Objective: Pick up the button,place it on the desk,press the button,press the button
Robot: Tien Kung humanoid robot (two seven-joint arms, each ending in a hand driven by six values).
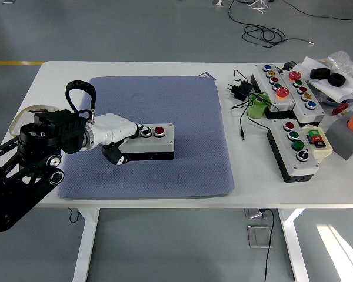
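Left hand: the white left hand is reaching in from the left on a black arm and is lying over the left end of the button box, its fingers stretched along the top face and covering the leftmost part of it; a dark thumb part is sitting against the box's near left corner. The fingers are lying flat and extended rather than closing around the box.
Button box: the button box is lying flat on the blue mat, left of the mat's middle, long side running left to right. It is showing a light top with a red button towards its right and a darker button just left of that, right beside the fingertips.
Mat: the blue mat is covering the middle of the white surface.
Right arm: nothing of it is showing.
Right side of the surface: a second box with red, green and black controls is sitting near the right edge, well apart from the mat; a longer panel with many coloured buttons is lying beyond it, with a green object and a black plug and cable just to its left.
Far right: a grey block with something orange on it is sitting at the edge.
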